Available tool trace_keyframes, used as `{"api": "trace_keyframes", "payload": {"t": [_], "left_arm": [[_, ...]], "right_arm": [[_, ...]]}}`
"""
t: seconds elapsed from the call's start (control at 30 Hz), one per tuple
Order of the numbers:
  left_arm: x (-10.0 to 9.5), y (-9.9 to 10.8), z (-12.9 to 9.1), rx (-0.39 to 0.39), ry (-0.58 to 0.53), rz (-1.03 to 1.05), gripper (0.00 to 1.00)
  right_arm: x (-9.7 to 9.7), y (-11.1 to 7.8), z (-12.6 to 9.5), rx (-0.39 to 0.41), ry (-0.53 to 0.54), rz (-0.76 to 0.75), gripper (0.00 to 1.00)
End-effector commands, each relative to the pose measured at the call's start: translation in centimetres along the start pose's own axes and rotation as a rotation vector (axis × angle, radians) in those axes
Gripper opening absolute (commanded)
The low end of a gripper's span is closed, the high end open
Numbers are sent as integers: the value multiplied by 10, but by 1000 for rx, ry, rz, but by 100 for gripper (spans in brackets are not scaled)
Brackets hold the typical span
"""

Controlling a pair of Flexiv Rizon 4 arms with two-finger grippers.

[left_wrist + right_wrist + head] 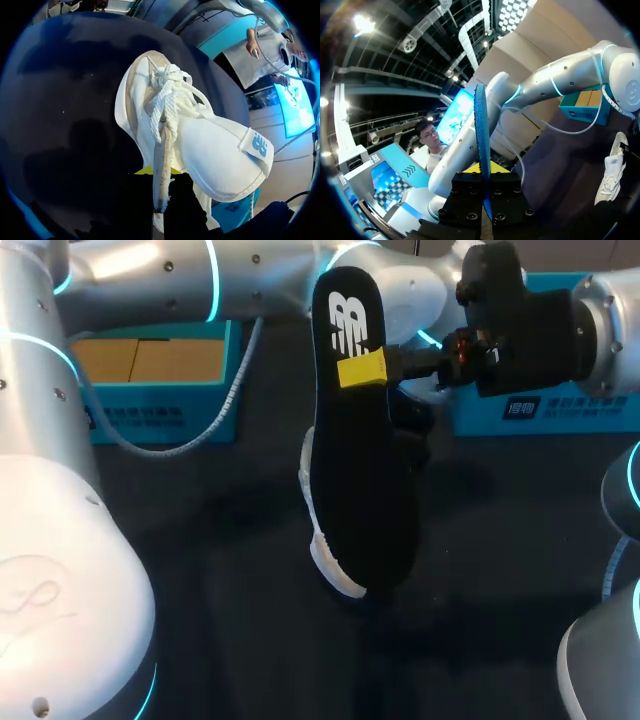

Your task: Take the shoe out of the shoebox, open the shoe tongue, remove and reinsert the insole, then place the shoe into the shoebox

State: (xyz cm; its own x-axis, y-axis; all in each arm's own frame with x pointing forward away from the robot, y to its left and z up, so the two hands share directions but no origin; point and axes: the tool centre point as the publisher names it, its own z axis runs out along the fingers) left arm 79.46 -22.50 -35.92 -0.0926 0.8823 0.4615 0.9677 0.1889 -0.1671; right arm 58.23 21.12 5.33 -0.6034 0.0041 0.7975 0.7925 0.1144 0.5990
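Note:
A black insole with a white logo hangs upright over the table's middle. My right gripper is shut on its upper part, one yellow tip across its face. The right wrist view shows the insole edge-on between the fingers of the right gripper. Behind the insole, only the sole edge of the white shoe shows. In the left wrist view the shoe fills the space ahead of my left gripper, laces loose and tongue standing out. That gripper is shut on the shoe's collar edge. The shoe also shows beside the right gripper.
The open teal shoebox with a cardboard-brown inside stands at the back left. A teal lid lies at the back right under my right arm. My left arm reaches across the back of the table. The dark tabletop lies in front.

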Motion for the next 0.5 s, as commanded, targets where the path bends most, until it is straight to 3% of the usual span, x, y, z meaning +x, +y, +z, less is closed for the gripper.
{"api": "trace_keyframes", "payload": {"t": [0.03, 0.5], "left_arm": [[-15, -2, -1, 1, 45, 23, 0], [-15, -14, 18, -3, 100, 104, 0]], "right_arm": [[-1, 2, 4, 1, 0, 1, 0], [-1, 2, 4, 1, 0, 1, 0]]}}
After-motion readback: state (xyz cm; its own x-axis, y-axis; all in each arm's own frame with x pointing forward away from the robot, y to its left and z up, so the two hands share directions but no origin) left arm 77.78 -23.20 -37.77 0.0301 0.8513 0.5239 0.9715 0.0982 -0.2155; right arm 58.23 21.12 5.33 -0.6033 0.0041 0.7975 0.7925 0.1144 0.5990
